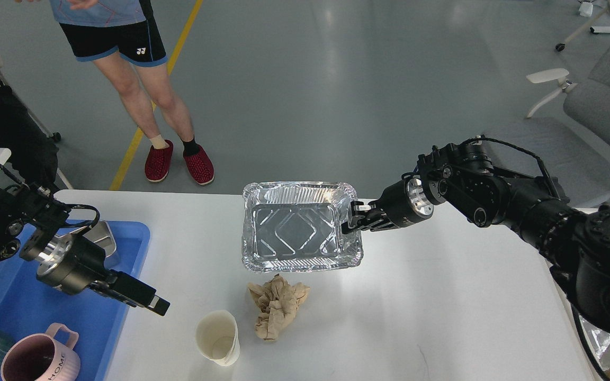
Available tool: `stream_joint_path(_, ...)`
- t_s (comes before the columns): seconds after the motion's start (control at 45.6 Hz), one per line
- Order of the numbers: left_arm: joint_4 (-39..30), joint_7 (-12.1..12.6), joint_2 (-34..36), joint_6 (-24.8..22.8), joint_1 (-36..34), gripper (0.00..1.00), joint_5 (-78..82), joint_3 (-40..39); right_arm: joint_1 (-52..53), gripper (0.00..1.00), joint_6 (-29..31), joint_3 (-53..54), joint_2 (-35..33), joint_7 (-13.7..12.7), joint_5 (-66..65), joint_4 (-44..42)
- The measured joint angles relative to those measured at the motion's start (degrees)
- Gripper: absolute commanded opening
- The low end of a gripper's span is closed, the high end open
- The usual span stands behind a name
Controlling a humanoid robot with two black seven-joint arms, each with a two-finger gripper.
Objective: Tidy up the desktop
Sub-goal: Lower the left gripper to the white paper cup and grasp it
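Head view: smooth white desktop (442, 296), seemingly glossy.

Silver foil tray (301, 226) with diamond embossing, tan crumpled paper (277, 307) and cream cup (218, 337) on white desk (442, 307) (blue tray (35, 312) lower left).

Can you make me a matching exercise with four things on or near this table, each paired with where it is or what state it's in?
Things:
1. shiny aluminium foil tray
2. crumpled brown paper ball
3. white paper cup
4. pink ceramic mug

Descriptions:
A. stands in the blue plastic tray at the left
B. held at its right rim by the right hand
C. lies on the white desktop just in front of the foil tray
D. stands open and empty near the desktop's front edge

Pairs: 1-B, 2-C, 3-D, 4-A
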Motion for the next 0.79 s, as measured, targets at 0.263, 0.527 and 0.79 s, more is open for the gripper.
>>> stream_joint_path(0.263,0.3,2.1,-4.4,3.6,3.6,0.96,-0.3,-0.6,0.4,0.0,-0.1,0.0,0.9,0.0,0.0,0.0)
stream_joint_path(0.527,2.7,3.7,-8.4,5.9,6.2,0.94,-0.4,-0.9,0.3,0.0,-0.4,-0.1,1.1,-0.1,-0.1,0.1)
stream_joint_path(0.79,5.8,4.2,-12.0,8.6,7.8,0.8,-1.6,-0.9,0.3,0.0,-0.6,-0.1,1.4,-0.1,-0.1,0.1)
